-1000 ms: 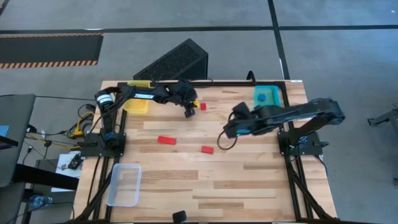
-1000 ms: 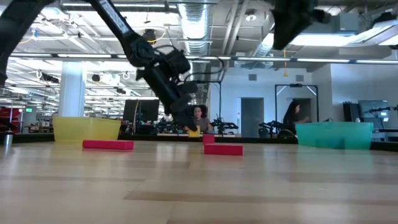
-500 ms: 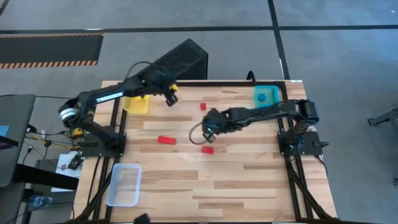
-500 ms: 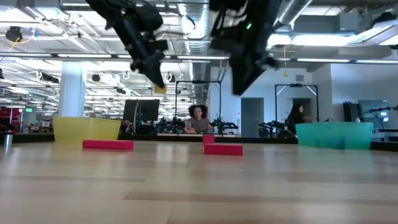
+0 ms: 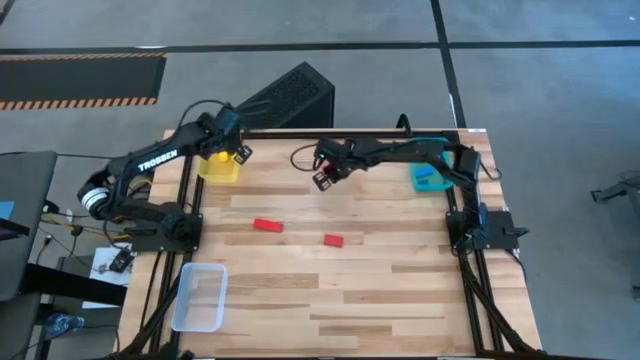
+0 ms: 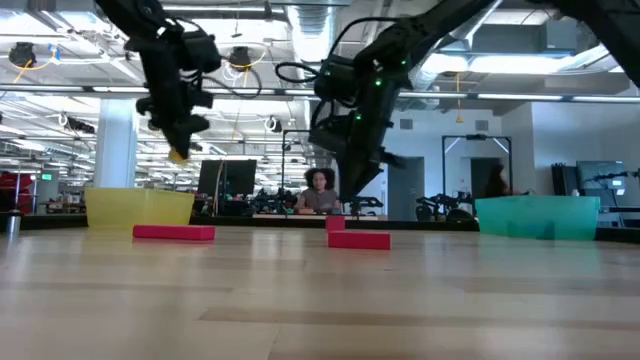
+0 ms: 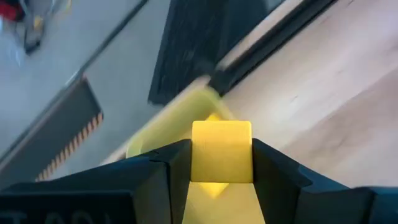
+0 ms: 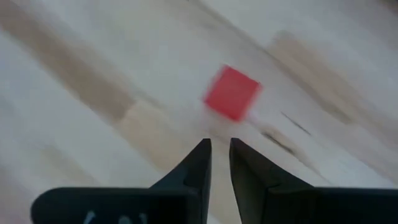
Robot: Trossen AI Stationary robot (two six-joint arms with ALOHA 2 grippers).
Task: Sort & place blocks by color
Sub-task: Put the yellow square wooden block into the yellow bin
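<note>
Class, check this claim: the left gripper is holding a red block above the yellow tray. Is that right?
Not quite. The block between the left gripper's fingers is yellow, not red, as the left wrist view shows. The rest holds: it is held above the yellow tray.

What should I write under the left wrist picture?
Left end effector holding a yellow block above the yellow tray.

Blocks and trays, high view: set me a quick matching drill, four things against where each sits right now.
1. yellow block
2. blue block
3. long red block
4. clear tray

a. in the teal tray
b. table corner on the left arm's side
c. gripped in the left hand by the yellow tray
d. loose on the wood, mid-table

Pairs: 1-c, 2-a, 3-d, 4-b
</note>
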